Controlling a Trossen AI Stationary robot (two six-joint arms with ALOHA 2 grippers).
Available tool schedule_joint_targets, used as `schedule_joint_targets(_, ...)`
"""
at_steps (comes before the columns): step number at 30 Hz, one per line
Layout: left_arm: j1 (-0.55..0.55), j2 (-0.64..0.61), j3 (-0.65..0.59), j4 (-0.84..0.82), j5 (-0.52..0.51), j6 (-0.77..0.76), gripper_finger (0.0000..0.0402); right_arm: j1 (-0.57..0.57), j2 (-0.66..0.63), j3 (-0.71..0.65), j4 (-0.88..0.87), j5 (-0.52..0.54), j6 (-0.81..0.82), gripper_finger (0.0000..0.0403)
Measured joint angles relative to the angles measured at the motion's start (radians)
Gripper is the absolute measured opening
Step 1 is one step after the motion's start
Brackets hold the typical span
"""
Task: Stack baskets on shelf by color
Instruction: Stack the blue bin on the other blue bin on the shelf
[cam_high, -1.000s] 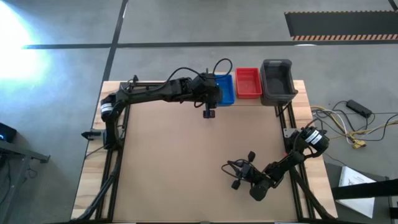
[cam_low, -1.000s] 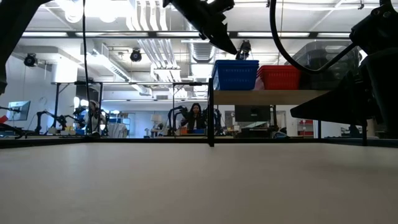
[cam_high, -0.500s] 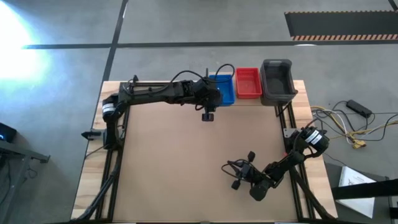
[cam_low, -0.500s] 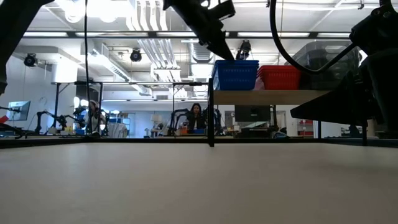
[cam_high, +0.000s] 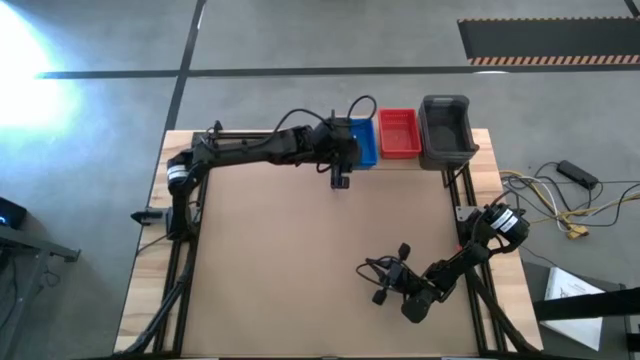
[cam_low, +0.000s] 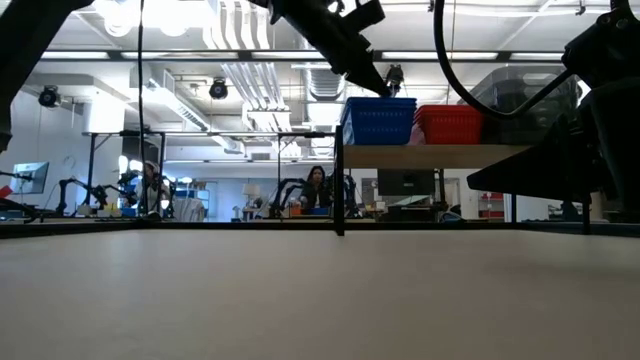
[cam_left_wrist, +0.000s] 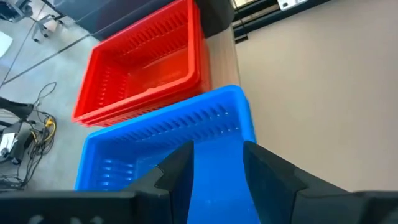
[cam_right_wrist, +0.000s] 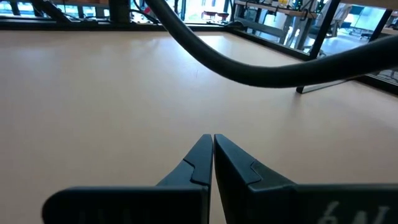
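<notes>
Left gripper (cam_left_wrist: 214, 163) fingers parted, nothing gripped, over blue basket (cam_left_wrist: 174, 134); red basket (cam_left_wrist: 146, 68) beside; right gripper (cam_right_wrist: 211, 152) closed

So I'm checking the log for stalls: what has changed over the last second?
The left gripper shifted slightly sideways along the shelf's front edge, first away from the blue basket, then back beside it, fingers open and empty. The baskets and the right gripper stayed put.
</notes>
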Motion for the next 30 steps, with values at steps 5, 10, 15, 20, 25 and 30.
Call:
schedule_joint_targets(5, 0.016, 0.0, 0.0, 0.007, 0.0, 0.0, 0.0122, 0.0, 0.0, 0.0, 0.0, 0.0, 0.0, 0.0009)
schedule_joint_targets(10, 0.018, -0.005, 0.0, 0.013, 0.0, 0.0, 0.0122, 0.0, 0.0, 0.0, 0.0, 0.0, 0.0, 0.0009)
schedule_joint_targets(15, -0.02, -0.036, 0.001, 0.004, 0.038, -0.002, 0.0122, 0.0, 0.0, 0.0, 0.0, 0.0, 0.0, 0.0009)
schedule_joint_targets(20, -0.029, -0.021, -0.028, -0.03, 0.082, 0.003, 0.0122, 0.0, 0.0, 0.0, 0.0, 0.0, -0.002, 0.0009)
schedule_joint_targets(25, -0.027, -0.02, -0.094, 0.018, 0.08, 0.025, 0.0122, 0.0, 0.0, 0.0, 0.0, 0.0, -0.002, 0.0009)
schedule_joint_targets(30, -0.027, -0.02, -0.146, 0.111, 0.043, 0.046, 0.0122, 0.0, 0.0, 0.0, 0.0, 0.0, -0.002, 0.0009)
